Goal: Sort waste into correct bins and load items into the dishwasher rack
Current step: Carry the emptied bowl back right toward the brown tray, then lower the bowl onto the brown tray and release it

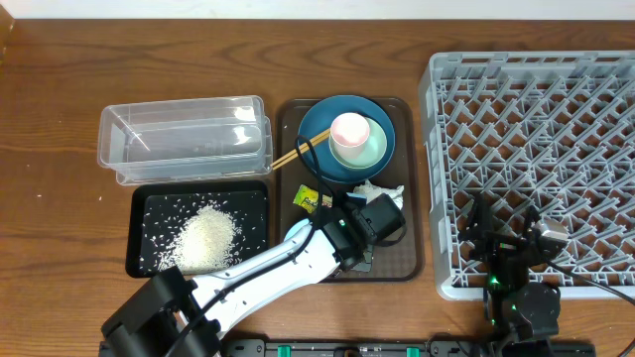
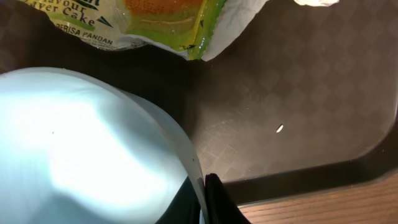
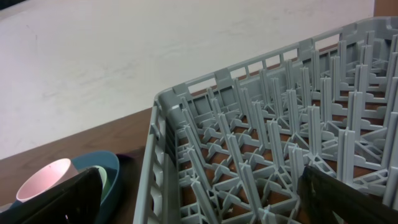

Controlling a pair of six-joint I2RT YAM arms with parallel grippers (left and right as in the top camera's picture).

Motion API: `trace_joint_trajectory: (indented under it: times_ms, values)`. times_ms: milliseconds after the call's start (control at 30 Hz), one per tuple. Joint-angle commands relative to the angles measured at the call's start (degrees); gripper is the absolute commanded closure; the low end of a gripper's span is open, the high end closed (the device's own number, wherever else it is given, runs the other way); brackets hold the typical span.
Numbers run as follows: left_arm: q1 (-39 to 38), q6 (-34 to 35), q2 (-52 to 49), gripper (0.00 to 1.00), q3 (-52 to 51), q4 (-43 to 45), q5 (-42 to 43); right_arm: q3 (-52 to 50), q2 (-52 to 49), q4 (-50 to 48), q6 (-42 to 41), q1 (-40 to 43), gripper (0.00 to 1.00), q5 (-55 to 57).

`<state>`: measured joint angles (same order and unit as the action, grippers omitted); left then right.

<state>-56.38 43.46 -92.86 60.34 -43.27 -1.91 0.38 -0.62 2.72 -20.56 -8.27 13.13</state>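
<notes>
My left gripper [image 1: 337,243] is shut on the rim of the small pale-blue bowl [image 1: 297,234], low over the brown serving tray; its fingers [image 2: 204,198] pinch the bowl wall [image 2: 81,149]. The yellow-green snack wrapper [image 1: 306,198] [image 2: 161,18] lies just beyond, beside the crumpled napkin [image 1: 382,190] [image 2: 317,2]. The dark-blue plate [image 1: 317,124] holds the mint-green bowl [image 1: 372,151] and the pink cup [image 1: 349,129]. My right gripper [image 1: 506,243] [image 3: 205,199] is open and empty over the front left corner of the grey rack [image 1: 536,129] [image 3: 261,143].
The clear tub [image 1: 184,139] stands at the back left. The black tray [image 1: 149,213] in front of it holds a heap of rice [image 1: 206,236]. Chopsticks [image 1: 296,155] lean off the plate. One rice grain [image 2: 280,129] lies on the brown serving tray [image 1: 407,228].
</notes>
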Motion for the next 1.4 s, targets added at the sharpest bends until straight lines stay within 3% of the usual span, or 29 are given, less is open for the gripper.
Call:
trace_joint_trajectory:
  times_ms: [0, 367, 667, 800, 900, 1133, 1367]
  values:
    - [-0.1, 0.3, -0.4, 0.89, -0.3, -0.2, -1.8, -0.1, 0.3, 0.3, 0.3, 0.3, 0.01, 0.6]
    - [0.5, 0.3, -0.2, 0.84, -0.2, -0.9, -3.2, -0.1, 0.3, 0.3, 0.3, 0.3, 0.01, 0.6]
    - [6.7, -1.0, 4.9, 0.83, 4.7, 0.7, -3.3, -0.1, 0.3, 0.3, 0.3, 0.3, 0.01, 0.6]
    - [7.7, -0.9, 6.2, 0.68, 4.6, 4.5, -3.3, -0.1, 0.3, 0.3, 0.3, 0.3, 0.01, 0.6]
    - [7.7, -0.2, 5.3, 0.61, 4.6, 5.8, -3.3, -0.1, 0.3, 0.3, 0.3, 0.3, 0.01, 0.6]
    - [7.7, 6.3, 0.7, 0.6, 3.7, 7.2, -3.8, -0.1, 0.3, 0.3, 0.3, 0.3, 0.01, 0.6]
    - [7.7, 6.4, -4.7, 0.6, 3.7, 11.0, -3.8, -0.1, 0.3, 0.3, 0.3, 0.3, 0.01, 0.6]
